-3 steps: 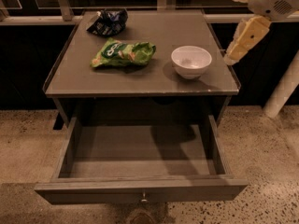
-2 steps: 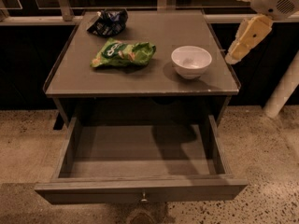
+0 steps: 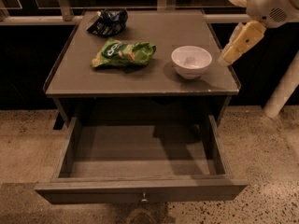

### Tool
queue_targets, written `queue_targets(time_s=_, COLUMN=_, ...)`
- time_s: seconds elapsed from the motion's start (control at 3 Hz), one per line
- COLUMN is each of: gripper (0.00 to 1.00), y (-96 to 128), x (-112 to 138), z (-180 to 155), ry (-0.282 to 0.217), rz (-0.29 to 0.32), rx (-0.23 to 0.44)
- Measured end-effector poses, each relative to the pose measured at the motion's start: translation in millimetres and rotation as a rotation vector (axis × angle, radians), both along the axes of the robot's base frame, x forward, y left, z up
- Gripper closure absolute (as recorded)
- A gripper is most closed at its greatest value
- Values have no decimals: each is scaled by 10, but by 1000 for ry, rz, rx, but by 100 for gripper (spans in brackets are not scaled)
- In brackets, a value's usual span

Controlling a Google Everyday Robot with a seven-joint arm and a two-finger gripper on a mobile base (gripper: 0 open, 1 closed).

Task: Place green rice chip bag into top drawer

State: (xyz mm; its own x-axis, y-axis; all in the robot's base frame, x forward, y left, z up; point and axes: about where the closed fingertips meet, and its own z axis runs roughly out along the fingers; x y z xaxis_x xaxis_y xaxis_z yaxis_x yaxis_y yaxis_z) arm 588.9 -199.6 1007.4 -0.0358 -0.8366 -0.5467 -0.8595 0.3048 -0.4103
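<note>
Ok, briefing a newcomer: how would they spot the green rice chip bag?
On the grey cabinet top above the open top drawer, the green rice chip bag lies left of the white bowl, away from the gripper at the right edge. Unlike the dark bag behind, it is bright green.

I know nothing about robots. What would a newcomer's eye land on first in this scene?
The bright green rice chip bag stands out, lying flat near the middle of the grey table, with a white bowl to its right and a dark snack bag behind it. Below, the top drawer is pulled wide open towards the camera. The robot's pale end effector hangs at the upper right, just past the table's edge beside the bowl.
</note>
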Motion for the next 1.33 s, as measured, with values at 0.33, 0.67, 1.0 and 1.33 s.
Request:
queue_targets(time_s=0.33, gripper=0, y=273, x=251, z=-135, ry=4, rz=48, rx=92)
queue_targets(time_s=0.67, gripper=0, y=548, x=477, z=-241, ry=20, rz=104, rx=153)
queue_targets(time_s=1.0, gripper=0, y=795, x=674, z=-395, ry=51, rz=149, rx=196)
queue_targets(time_s=1.33, gripper=0, y=796, x=675, z=-396, ry=51, rz=149, rx=197)
